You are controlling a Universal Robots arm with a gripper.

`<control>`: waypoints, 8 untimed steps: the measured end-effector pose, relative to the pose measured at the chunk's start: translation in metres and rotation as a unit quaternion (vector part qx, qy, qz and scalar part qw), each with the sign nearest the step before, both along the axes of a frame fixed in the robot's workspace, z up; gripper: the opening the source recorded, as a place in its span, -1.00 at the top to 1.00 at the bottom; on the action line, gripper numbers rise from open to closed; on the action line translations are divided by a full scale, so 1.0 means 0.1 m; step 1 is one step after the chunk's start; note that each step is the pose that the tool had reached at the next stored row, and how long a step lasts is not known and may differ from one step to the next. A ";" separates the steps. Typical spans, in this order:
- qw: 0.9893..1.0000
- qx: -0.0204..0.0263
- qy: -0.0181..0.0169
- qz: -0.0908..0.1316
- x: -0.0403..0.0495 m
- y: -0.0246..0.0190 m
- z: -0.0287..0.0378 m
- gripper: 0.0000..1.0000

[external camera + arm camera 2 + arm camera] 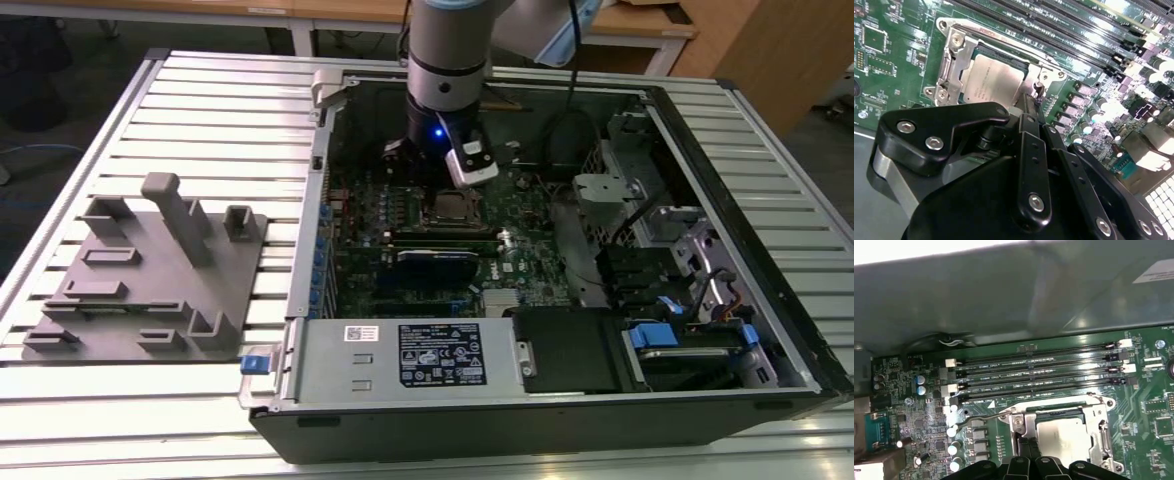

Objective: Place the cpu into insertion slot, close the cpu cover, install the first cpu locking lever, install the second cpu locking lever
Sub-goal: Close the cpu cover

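**Robot gripper closed beside a seated CPU in an open computer case**

A slatted metal table (120, 400) spreads across the exterior view. Nearest the camera, at six o'clock, lies an open black computer case (534, 425) with a grey power supply (400, 355) along its near wall. At nine o'clock a grey moulded fixture tray (147, 280) sits on the table beside the case.

Inside the case the green board (387, 270) lies flat. Just off centre toward twelve o'clock, the cpu (454, 208) sits in the insertion slot (1059, 414). Its dull silver top shows through the window of the cpu cover (1101, 437), which lies down around it.

The arm (447, 60) drops in from twelve o'clock. In both wrist views the gripper (1029, 102) (1026, 447) has its black fingers pressed together, holding nothing, tips just beside the cover's edge. A thin wire lever (979, 417) runs out beside the socket, near long black memory slots (1039, 375).

Beyond the table, from twelve to one o'clock, wooden desks (641, 25) stand on a dark floor (187, 35).
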State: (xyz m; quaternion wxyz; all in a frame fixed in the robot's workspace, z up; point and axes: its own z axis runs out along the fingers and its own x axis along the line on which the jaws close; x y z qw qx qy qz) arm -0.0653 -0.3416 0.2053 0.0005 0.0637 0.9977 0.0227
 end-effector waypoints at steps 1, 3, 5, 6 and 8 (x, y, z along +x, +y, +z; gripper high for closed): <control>1.000 0.000 0.000 0.000 -0.010 0.000 -0.008 0.80; 1.000 0.000 0.000 0.000 -0.017 0.000 -0.034 0.80; 1.000 0.000 0.000 0.000 -0.017 -0.001 -0.058 0.80; 1.000 0.000 0.000 0.000 -0.018 -0.001 -0.061 0.80; 1.000 0.000 0.000 0.001 -0.018 -0.001 -0.061 0.80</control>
